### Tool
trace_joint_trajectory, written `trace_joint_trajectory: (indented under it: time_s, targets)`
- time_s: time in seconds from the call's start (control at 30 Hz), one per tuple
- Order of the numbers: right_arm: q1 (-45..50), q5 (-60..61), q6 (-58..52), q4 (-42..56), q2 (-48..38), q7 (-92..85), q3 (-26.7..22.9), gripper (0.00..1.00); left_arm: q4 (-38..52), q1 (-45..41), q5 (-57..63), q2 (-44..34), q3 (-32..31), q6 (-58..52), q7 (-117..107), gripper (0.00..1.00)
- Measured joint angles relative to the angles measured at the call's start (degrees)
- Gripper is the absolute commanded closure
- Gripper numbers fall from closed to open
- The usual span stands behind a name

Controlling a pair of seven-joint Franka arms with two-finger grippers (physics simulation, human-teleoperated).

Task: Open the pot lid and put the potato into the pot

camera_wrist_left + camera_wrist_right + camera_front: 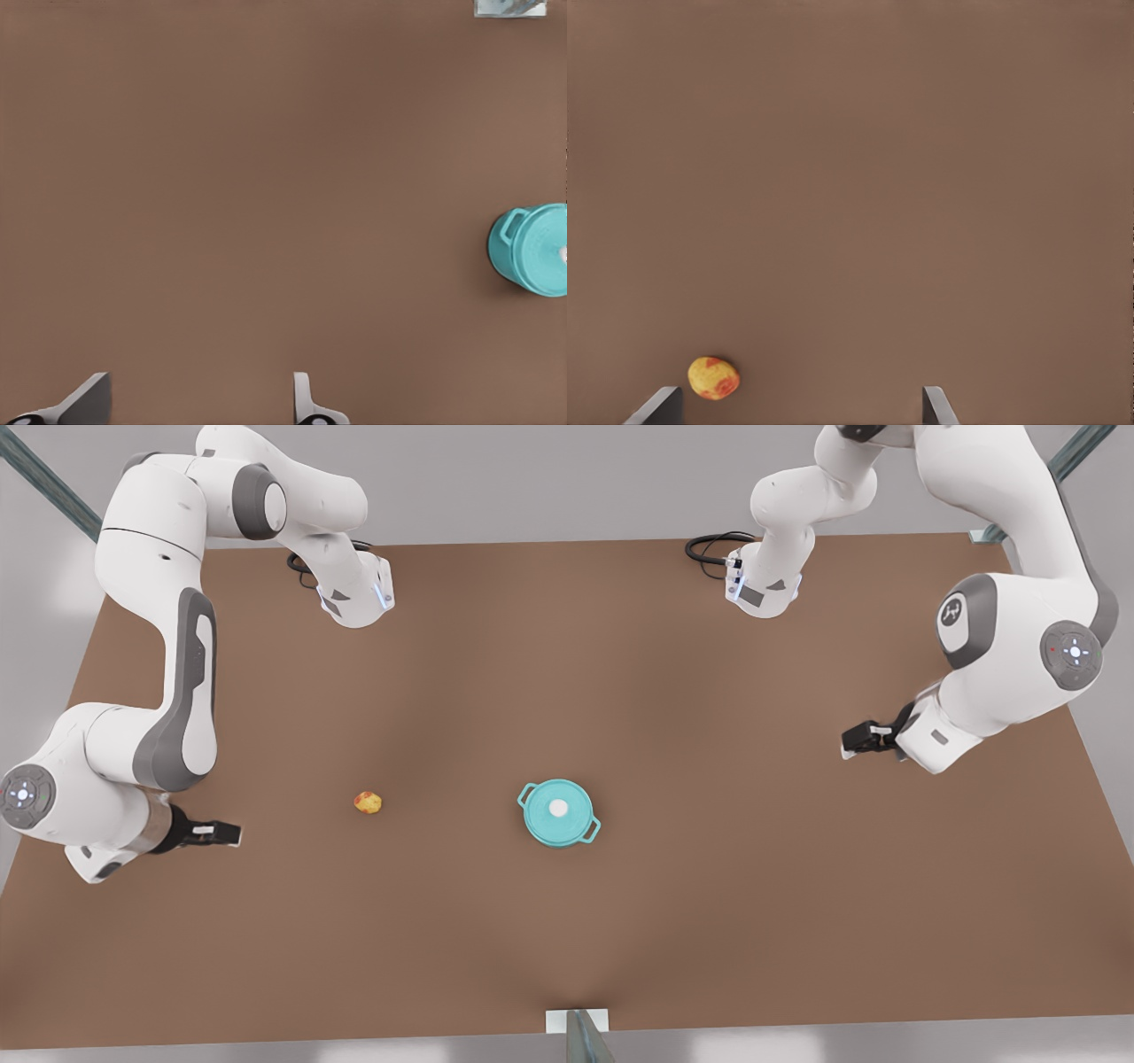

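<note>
Right tool [232, 833]: front view's left, fingers spread, empty, near potato [368, 802] on table [620, 921].
Lid [558, 809]: seated on pot [591, 834], mid-table.
Left tool [852, 740]: front view's right, spread, empty.
Advice: centre on lid's knob, lift straight.
Right wrist view shows potato's red patches.

Both grippers gape — left gripper [852, 741], right gripper [232, 833].

Simulated robot bench, bare brown table [567, 921]
</note>
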Motion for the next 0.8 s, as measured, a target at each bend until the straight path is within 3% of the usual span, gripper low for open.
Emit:
trace_joint_trajectory:
  time_s: [0.1, 0.2, 0.27, 0.4, 0.47, 0.57, 0.63, 0.8]
  targets:
    - [0.63, -0.21, 1.76, -0.02, -0.01, -1.42, 0.13, 0.0, 0.45, -2.87, -1.81, 1.9, -1.84, 1.99, -0.12, 0.0]
    - [7.75, -4.19, 2.85, -0.06, 0.49, -8.1, 0.48, 0.0, 3.07, -23.4, 0.78, 8.09, -2.65, 3.77, -4.36, 0.0]
    - [10.83, -6.85, 3.34, 0.42, 0.7, -13.15, 1.02, 0.0, 6.76, -30.94, 2.29, 13.76, -2.74, 6.01, -8.8, 0.0]
    - [12.57, -7.82, 4.19, -0.35, 1.04, -21.61, 2.43, 0.0, 13.04, -36.56, 8.25, 24.85, -2.54, 9.0, -17.9, 0.0]
    - [12.88, -7.42, 6.79, -8.05, -1.3, -25.13, 2.63, 0.0, 13.74, -39.21, 11.09, 28.2, -2.47, 11.37, -22.32, 0.0]
    - [13.82, -6.98, 15.48, -27.66, -9.94, -29.53, 3.05, 0.0, 14.19, -41.91, 14.32, 31.42, -2.45, 15.82, -28.42, 0.0]
    - [15.6, -6.79, 21.72, -35.13, -12.19, -32.03, 3.45, 0.0, 19.77, -42.34, 16.39, 35.99, -2.18, 18.96, -31.88, 0.0]
    - [18.24, -6.66, 34.35, -40.16, -8.54, -37.09, 3.68, 0.0, 23.54, -43.37, 18.9, 40.14, 0.36, 25.02, -38.27, 0.0]
